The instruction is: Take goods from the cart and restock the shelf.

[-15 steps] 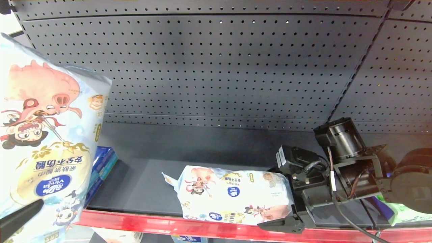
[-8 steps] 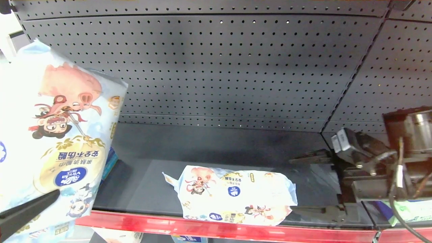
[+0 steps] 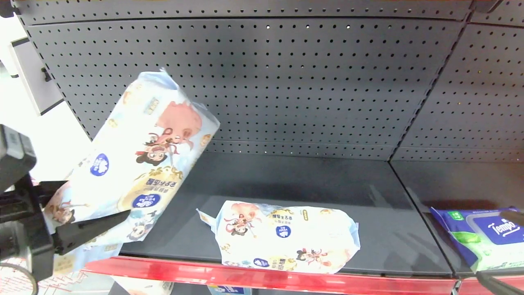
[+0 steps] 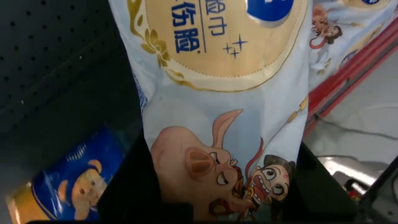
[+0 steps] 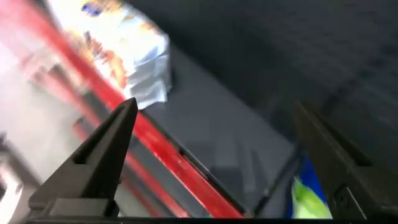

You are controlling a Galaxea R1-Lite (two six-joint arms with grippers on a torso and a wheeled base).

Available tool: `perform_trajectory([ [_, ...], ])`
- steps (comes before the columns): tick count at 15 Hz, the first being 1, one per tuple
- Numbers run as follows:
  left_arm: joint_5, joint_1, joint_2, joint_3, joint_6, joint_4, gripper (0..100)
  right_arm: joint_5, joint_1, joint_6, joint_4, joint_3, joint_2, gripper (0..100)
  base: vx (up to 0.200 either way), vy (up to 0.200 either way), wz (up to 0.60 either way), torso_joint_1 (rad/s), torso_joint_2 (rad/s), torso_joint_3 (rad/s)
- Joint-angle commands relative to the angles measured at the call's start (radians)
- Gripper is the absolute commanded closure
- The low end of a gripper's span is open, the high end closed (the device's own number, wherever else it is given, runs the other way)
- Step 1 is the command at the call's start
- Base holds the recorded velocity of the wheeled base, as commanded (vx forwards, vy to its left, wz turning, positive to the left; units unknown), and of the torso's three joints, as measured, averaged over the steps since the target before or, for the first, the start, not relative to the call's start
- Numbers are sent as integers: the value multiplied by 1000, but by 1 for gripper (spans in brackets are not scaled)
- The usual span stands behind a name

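Swinging in over the shelf [image 3: 294, 180], the left gripper [image 3: 92, 200] stays clamped on a tilted wipes pack [image 3: 143, 155], now lifted up and to the left of the placed pack [image 3: 286, 235]. The right gripper [image 5: 214, 109], jaws wide and empty, has pulled back from that pack: one restocked, another arriving.

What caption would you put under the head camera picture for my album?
Left pincer holds a cartoon-printed pack tilted at the left end of the shelf, where a matching pack lies.

Left gripper [image 4: 227, 186] clamped, right gripper [image 5: 216, 112] spread.
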Motion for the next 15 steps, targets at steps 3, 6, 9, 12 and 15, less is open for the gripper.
perform_trajectory([
  [3, -49, -3, 278, -153, 245, 1, 100, -69, -115, 137, 8, 119, -385, 0, 0, 0, 0, 0, 0, 0],
  [6, -67, -3, 405, -248, 405, 2, 100, -82, -115, 187, 6, 118, -395, 0, 0, 0, 0, 0, 0, 0],
  [9, -75, -32, 509, -331, 512, 2, 100, -81, -109, 194, 6, 119, -397, 0, 0, 0, 0, 0, 0, 0],
  [12, -73, -98, 618, -421, 517, 4, 100, -75, -108, 194, 6, 128, -400, 0, 0, 0, 0, 0, 0, 0],
  [15, -69, -147, 700, -509, 515, 11, 100, -76, -108, 194, 8, 128, -400, 0, 0, 0, 0, 0, 0, 0],
])
